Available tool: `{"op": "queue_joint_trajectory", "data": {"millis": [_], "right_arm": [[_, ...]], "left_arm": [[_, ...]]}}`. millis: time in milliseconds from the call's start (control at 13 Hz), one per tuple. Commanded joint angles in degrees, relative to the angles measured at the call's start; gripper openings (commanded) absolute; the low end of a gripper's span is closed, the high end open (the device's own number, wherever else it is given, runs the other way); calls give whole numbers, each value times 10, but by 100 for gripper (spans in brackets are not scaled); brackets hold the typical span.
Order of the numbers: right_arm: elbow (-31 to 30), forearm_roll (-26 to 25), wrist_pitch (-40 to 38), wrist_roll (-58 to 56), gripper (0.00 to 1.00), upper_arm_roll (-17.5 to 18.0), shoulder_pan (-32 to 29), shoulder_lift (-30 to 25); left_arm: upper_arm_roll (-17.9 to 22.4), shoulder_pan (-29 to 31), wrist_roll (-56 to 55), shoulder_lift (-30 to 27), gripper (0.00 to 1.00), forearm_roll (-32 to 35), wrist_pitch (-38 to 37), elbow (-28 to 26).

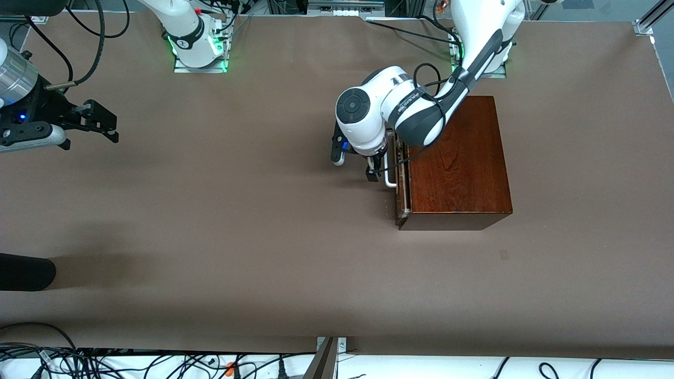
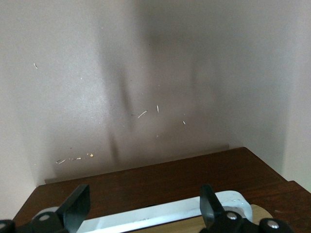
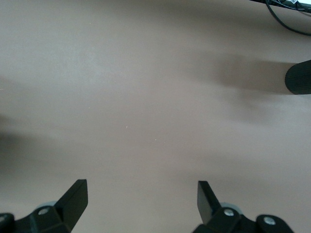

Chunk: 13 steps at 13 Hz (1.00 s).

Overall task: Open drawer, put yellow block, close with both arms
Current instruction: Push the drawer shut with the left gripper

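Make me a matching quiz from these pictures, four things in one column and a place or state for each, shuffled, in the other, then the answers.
Things:
1. left gripper
2. right gripper
3. white U-shaped bar handle
4. glossy reddish-brown wooden box

Places or states:
A. stands on the table toward the left arm's end
B. open over bare table, its arm waiting
C. lies between open black fingers
D. at the drawer front, astride the handle

Pairs: 1-D, 2-B, 3-C, 4-A
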Motion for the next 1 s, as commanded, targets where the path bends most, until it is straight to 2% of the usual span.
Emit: {"op": "queue_joint_trajectory", "data": {"millis": [0,923], "right_arm": [[13,-4,-9,6,100,3,0,2],[14,-5,-24,3,100,5,6,-2]], "left_arm": [[1,3,14,-11,100,19,-21,-1],[1,16,14,-28,100,19,-45,-2]]}}
